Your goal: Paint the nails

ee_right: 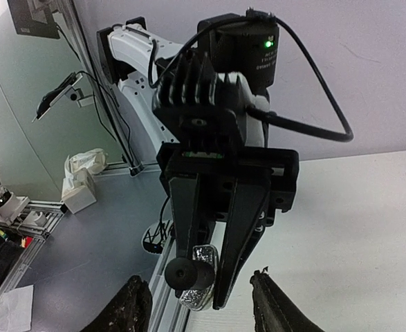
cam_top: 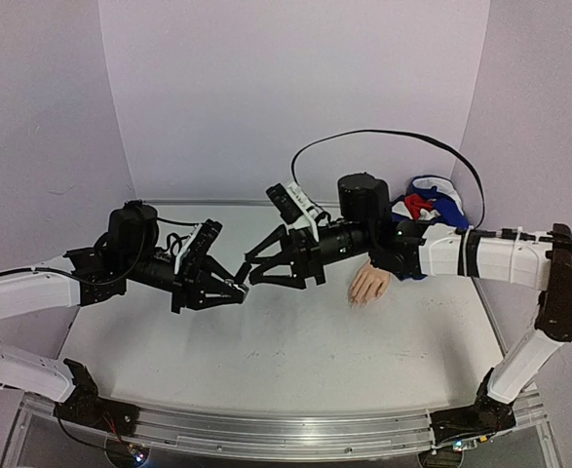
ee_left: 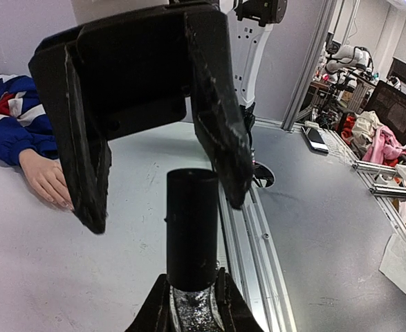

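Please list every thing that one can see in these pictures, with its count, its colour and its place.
mannequin hand: one, pale skin colour, lying on the table right of centre
sleeve: one, blue, white and red, behind the mannequin hand
bottle: one, glittery body with black cap, held above the table left of centre
cable: one, black, looping above the right arm
table: one, white
left gripper: one, black, shut on the bottle
right gripper: one, black, open, facing the bottle's cap
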`<state>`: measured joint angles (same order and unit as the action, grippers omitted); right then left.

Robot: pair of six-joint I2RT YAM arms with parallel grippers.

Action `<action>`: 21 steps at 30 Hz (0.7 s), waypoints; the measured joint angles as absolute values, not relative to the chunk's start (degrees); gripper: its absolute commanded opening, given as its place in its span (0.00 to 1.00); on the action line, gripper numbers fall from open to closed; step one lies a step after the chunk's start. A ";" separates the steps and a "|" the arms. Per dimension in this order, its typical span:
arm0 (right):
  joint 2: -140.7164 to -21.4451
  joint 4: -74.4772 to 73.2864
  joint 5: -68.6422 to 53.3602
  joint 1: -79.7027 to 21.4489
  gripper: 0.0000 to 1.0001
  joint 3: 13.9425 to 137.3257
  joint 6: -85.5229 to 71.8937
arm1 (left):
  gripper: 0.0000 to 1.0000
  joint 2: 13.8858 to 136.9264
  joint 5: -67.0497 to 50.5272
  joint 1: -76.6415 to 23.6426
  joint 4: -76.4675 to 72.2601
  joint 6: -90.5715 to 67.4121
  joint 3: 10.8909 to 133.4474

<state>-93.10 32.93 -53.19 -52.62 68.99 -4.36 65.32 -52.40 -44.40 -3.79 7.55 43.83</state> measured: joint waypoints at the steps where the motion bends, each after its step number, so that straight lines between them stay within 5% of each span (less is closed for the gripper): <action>1: -93.60 33.01 -53.56 -52.71 0.47 69.01 -4.27 | 0.00 65.32 -52.51 -44.40 -3.88 7.42 43.83; 11: -95.04 34.46 -55.64 -53.19 0.38 71.37 -4.47 | 0.00 65.34 -52.86 -44.40 -4.21 7.05 43.83; 21: -97.76 34.83 -56.69 -53.84 0.12 73.14 -4.97 | 0.00 65.65 -52.86 -44.29 -4.58 6.96 43.83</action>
<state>-97.76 34.83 -56.69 -53.84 73.14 -4.97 65.65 -52.86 -44.29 -4.58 6.96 43.83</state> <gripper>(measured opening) 0.193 0.177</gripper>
